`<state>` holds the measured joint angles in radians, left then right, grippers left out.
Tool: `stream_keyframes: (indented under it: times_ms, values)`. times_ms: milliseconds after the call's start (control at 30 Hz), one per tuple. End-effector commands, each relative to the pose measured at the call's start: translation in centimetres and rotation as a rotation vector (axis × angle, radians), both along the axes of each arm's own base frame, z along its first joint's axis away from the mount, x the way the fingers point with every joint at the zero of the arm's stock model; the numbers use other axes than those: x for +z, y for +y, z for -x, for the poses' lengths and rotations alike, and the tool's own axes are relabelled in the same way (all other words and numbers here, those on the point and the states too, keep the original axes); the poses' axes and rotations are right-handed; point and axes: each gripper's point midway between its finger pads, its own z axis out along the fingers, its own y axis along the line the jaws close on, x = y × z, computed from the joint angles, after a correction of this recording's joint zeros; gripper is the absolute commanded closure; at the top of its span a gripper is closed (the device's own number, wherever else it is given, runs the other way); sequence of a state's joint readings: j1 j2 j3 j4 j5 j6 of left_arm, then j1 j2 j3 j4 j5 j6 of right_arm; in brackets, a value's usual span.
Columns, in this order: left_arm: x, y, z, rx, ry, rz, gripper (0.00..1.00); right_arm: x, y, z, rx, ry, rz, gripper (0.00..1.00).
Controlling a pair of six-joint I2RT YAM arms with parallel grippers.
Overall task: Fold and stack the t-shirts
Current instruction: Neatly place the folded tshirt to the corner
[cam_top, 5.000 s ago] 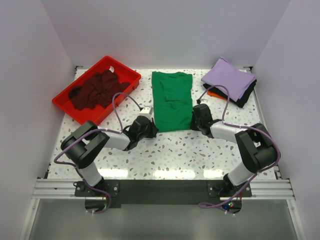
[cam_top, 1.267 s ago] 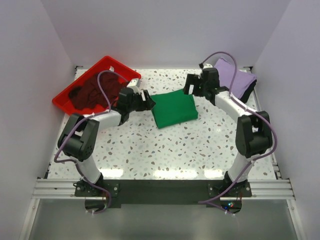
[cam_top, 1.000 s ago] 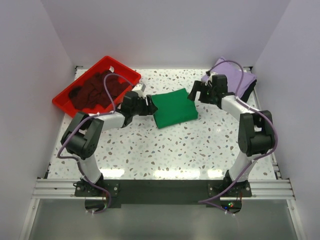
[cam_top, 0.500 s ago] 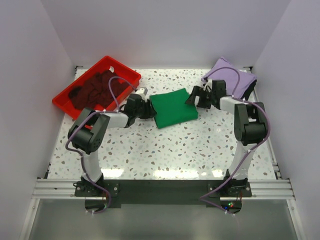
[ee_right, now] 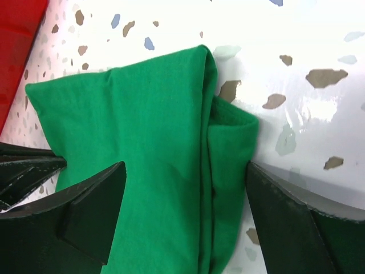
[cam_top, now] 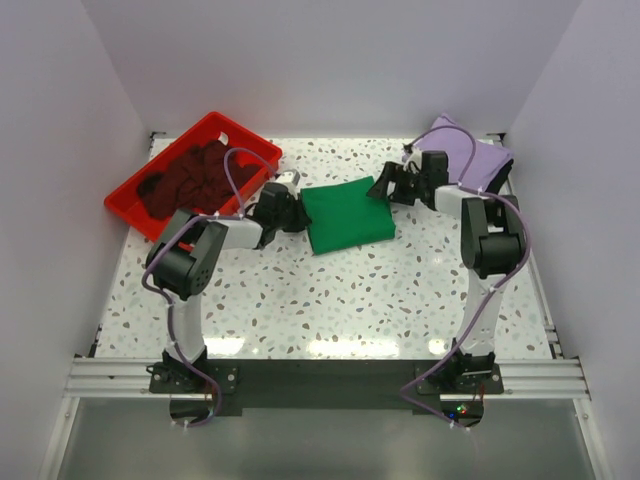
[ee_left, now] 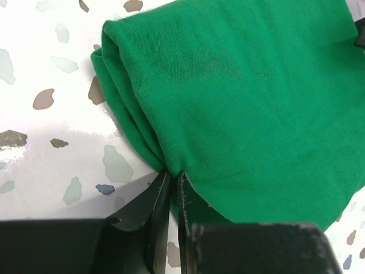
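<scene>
The bright green t-shirt point(cam_top: 348, 217) lies folded in a rough square on the speckled table, mid-back. At its left edge my left gripper point(cam_top: 297, 212) is low on the table. The left wrist view shows that gripper point(ee_left: 171, 174) pinched on the thick fold of green cloth point(ee_left: 245, 97). My right gripper point(cam_top: 381, 190) is at the shirt's back right corner. In the right wrist view it point(ee_right: 186, 166) stands open, its fingers astride the layered edge of the green t-shirt point(ee_right: 137, 131). A dark maroon t-shirt point(cam_top: 190, 178) lies crumpled in the tray.
The red tray point(cam_top: 250, 141) sits at the back left, close behind the left arm. A folded lavender t-shirt point(cam_top: 470, 158) on a black one point(cam_top: 499, 181) lies at the back right, just behind the right arm. White walls close in the sides.
The long green shirt was folded into a square. In the last second the left gripper moved in and shut on its left edge, while the right gripper came down, open, around its right corner.
</scene>
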<state>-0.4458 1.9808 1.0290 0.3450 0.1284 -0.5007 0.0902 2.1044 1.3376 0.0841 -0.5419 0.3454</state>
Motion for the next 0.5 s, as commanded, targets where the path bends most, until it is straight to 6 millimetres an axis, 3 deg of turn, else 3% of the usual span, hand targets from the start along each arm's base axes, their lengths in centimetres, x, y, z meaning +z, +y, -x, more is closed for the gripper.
stream_keyframes:
  times_ms: [0,333,467]
  values:
    - [-1.2,0.2,-0.1,-0.012,0.016,-0.045,0.87,-2.7,0.1,0.4,0.004,0.081,-0.010,0.13]
    - [-1.0,-0.3,-0.2,-0.026,0.011,-0.027,0.89,-4.1,2.0,0.6,0.043,0.158,0.050,0.41]
    - [-1.1,-0.3,-0.2,-0.031,0.012,-0.027,0.89,-4.1,2.4,0.5,0.053,0.161,0.048,0.57]
